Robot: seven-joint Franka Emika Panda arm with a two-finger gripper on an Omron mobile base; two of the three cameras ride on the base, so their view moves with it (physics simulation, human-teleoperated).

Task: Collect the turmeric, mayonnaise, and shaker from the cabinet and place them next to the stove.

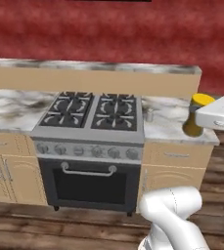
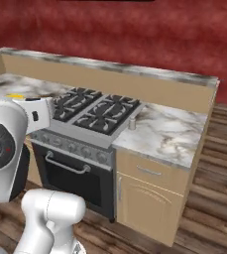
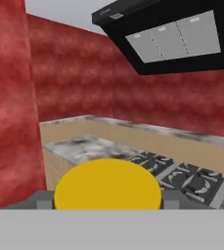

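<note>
Yellow round lid fills the low centre of the hand view: it's the top of the turmeric point(image 3: 107, 184), a small amber-brown jar, sitting right betw. the pincer's point(image 3: 106, 199) two dark finger tips, one tip just showing each side of the lid. Pincer is clamped on that jar, jaws partway apart around its body. In the left base view the same jar point(image 1: 196, 115) hangs upright at the right edge, yellow lid up, white hand beside it on the right, over the right end of the marble-pattern counter point(image 1: 172, 124).

Left to right, seen from the pincer: red textured wall point(image 3: 11, 107) to its left; ahead, a grey-white marble counter stretch w/ tan backsplash; then, ahead & to the right, the black four-burner gas stove point(image 1: 91, 113) w/ grates, steel front, knob row, oven door w/ bar handle. Above the stove, a black range hood point(image 3: 172, 34) w/ pale grey panels.

Small slim pale grey cylinder, the shaker point(image 1: 149, 115), stands upright on the counter just beside the stove's right edge, betw. stove & held jar; right base view shows it point(image 2: 132, 123) there too. Tan drawer-front cabinets point(image 1: 174, 163) below the counter; wood-plank floor point(image 1: 59, 224) underneath.
</note>
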